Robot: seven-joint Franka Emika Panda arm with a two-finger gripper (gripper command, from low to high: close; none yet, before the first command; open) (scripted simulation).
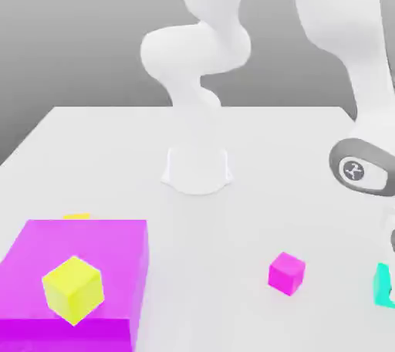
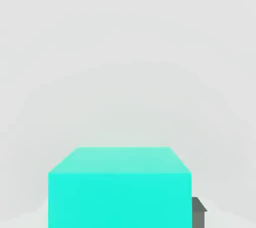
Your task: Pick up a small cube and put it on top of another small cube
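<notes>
The small cyan cube sits on the white table at the exterior view's far right edge, partly cut off by the frame. In the hand view the cyan cube lies close up between the fingers, with one grey fingertip pressed against its side. My gripper is down at this cube and shut on it. The other small cube, magenta, rests on the table to the exterior view's left of the cyan one, apart from it.
A large magenta block fills the exterior view's lower left, with a yellow cube on top of it and a yellow sliver behind it. The arm's round base stands mid-table. White table surrounds the small cubes.
</notes>
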